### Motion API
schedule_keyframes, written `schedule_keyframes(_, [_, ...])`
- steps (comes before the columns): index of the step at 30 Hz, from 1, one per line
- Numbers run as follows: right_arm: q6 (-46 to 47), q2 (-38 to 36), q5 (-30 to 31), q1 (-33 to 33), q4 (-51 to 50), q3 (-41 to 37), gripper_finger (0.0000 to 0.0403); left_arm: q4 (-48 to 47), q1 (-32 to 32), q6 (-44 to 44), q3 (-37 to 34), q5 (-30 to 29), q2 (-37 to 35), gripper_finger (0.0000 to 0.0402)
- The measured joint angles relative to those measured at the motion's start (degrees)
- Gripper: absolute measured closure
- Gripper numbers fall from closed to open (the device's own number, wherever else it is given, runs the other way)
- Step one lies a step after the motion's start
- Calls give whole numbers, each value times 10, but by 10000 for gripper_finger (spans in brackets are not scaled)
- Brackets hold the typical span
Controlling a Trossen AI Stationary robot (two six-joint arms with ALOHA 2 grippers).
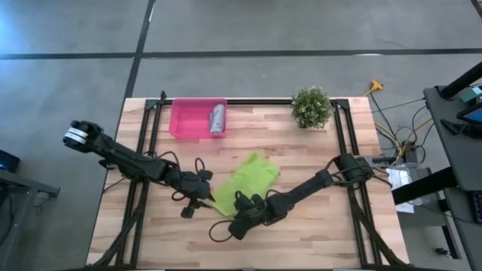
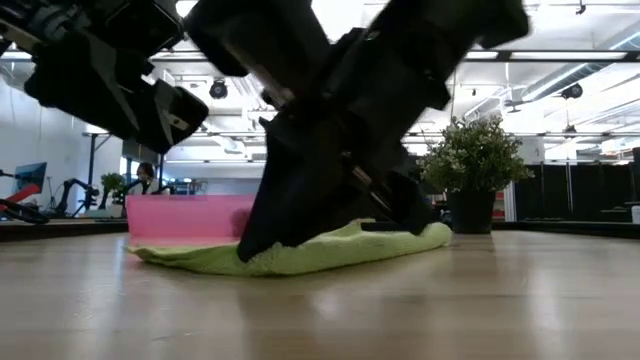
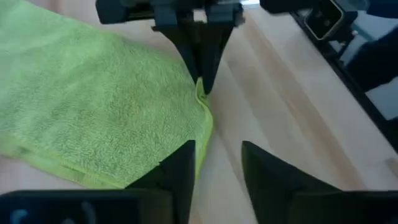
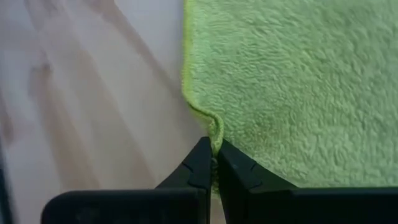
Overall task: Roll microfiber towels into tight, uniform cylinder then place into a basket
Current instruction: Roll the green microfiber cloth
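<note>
Here, fluffy lime towel (image 4: 292, 87), right tool (image 4: 214, 163) pinching hem

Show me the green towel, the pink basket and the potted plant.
green towel (image 1: 252, 178), high view, middle of the cloth
pink basket (image 1: 184, 120), high view, bare floor
potted plant (image 1: 311, 106), high view, leafy top

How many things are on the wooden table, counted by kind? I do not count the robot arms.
Microfiber towels: 2, a lime green towel lying flat and a grey rolled towel inside the tray.
Translucent pink plastic trays: 1.
Small green potted plants: 1.
Total: 4.
</note>
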Motion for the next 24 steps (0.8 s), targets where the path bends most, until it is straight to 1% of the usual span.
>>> schedule_keyframes(4, [56,-15,-2,5,56,-42,392,11,0,-1,12,7,29,250])
schedule_keyframes(8, [123,-43,3,11,100,-98,392,10,0,-1,19,7,36,228])
schedule_keyframes(12, [217,-75,11,16,179,-177,392,13,0,-1,22,8,29,226])
schedule_keyframes(14, [259,-86,16,17,247,-219,392,21,0,1,22,10,28,226])
schedule_keyframes(17, [297,-92,15,19,323,-264,392,42,0,1,19,10,30,226])
schedule_keyframes(20, [315,-92,-5,21,331,-277,392,54,-1,0,19,11,30,226])
schedule_keyframes(24, [310,-91,-9,25,327,-276,392,62,-1,-1,19,14,30,226])
